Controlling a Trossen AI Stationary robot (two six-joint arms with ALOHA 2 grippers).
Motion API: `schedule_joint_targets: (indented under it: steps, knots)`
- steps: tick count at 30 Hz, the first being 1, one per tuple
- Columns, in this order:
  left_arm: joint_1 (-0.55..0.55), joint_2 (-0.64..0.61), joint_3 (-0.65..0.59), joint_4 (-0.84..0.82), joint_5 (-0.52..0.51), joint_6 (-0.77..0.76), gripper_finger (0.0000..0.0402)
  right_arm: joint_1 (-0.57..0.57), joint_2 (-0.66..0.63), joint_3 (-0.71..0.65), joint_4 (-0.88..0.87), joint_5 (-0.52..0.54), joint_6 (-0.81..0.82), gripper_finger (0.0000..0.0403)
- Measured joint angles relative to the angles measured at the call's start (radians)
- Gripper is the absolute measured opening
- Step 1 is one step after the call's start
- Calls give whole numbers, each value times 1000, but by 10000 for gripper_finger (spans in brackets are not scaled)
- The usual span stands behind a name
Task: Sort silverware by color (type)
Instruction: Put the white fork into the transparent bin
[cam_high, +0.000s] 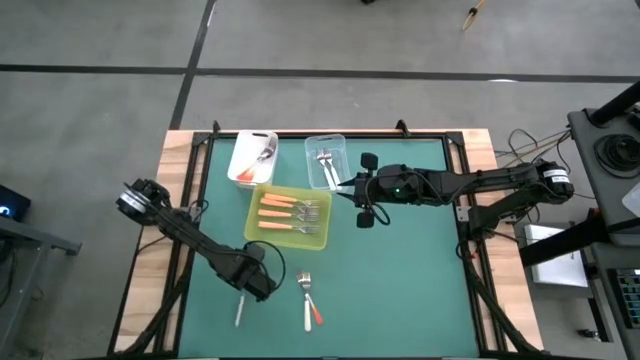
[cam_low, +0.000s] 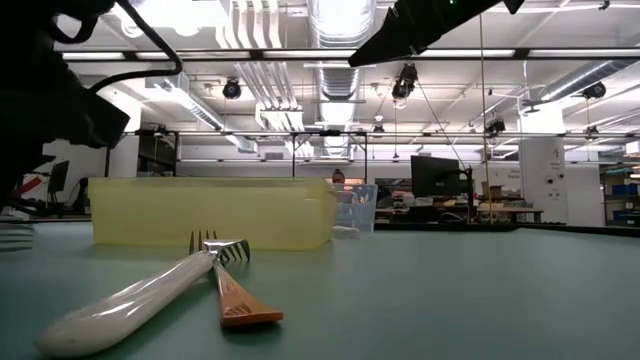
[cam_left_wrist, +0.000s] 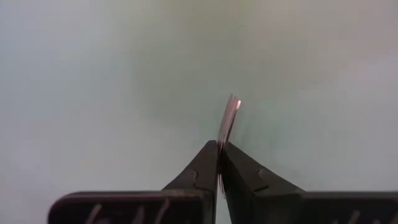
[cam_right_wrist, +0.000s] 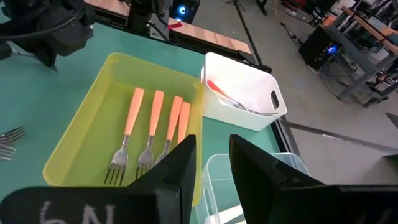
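Left gripper: fingers clamped on thin white-handled metal utensil, low over green table. White-handled fork and orange-handled fork lie beside. Right gripper: fingers apart, above clear tub beside yellow-green tray holding four orange-handled forks.

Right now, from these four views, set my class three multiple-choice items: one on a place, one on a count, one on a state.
1. Where do the two loose forks lie?
A. in the white tub
B. on the green mat
C. in the clear tub

2. How many orange-handled forks are in the yellow-green tray?
A. one
B. four
C. seven

3. What state is the left gripper in?
A. shut on a thin white-handled utensil
B. wide open, empty
C. shut on the tray

Answers:
1 B, they rest crossed on the mat in front of the tray.
2 B, the right wrist view shows four orange handles.
3 A, its fingers pinch a metal strip.
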Motion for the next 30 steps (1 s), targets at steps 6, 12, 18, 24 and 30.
schedule_joint_targets:
  steps: [6, 12, 18, 24, 30]
  knots:
    - [0, -76, 19, 3, -29, 36, 0, 0, 0, 0, 0, -1, 0, 86]
    - [0, -201, 97, 5, -216, 133, 0, 0, 0, -1, 1, -8, 0, 86]
    - [1, -315, 189, 21, -456, 325, 0, -13, 38, -5, 58, -13, 0, 86]
    - [10, -412, 224, 131, -636, 645, 0, -63, 105, -5, 130, -76, -8, 86]
    - [27, -496, 186, 334, -684, 1012, 0, -105, 151, -6, 197, -185, 23, 86]
